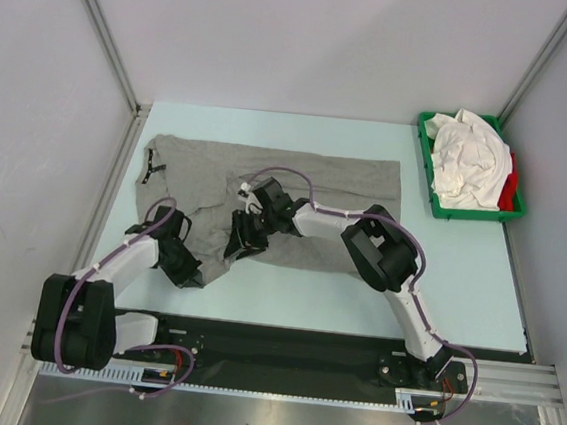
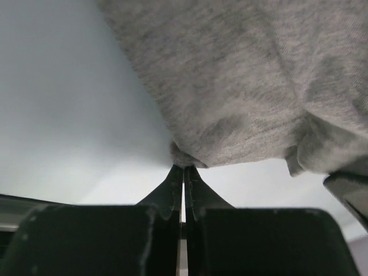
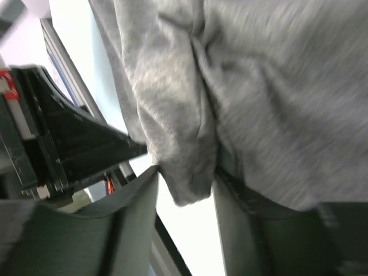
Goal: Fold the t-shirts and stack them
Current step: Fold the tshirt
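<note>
**First speaker:** Where does the grey t-shirt (image 1: 296, 189) lie?

**Second speaker:** It is spread on the desk (image 1: 458, 280). Its long axis runs left to right, with the neck towards the left. The near edge is rumpled around the middle.

**First speaker:** And the arms?

**Second speaker:** Both meet that near edge. The left end effector (image 2: 183, 171) sits at the shirt's near left corner, fingers pressed together on a small nub of cloth. The right end effector (image 3: 185, 172) is near it, towards the middle. Its fingers are spread, with a loose fold hanging between them.

**First speaker:** Which way would a fold go?

**Second speaker:** Probably away from the arms, across the short axis, and only the left has a hold. The white t-shirts (image 1: 465, 155) and the red t-shirt (image 1: 508, 189) lie in the green tray (image 1: 432, 187) at the far right, well apart.
</note>
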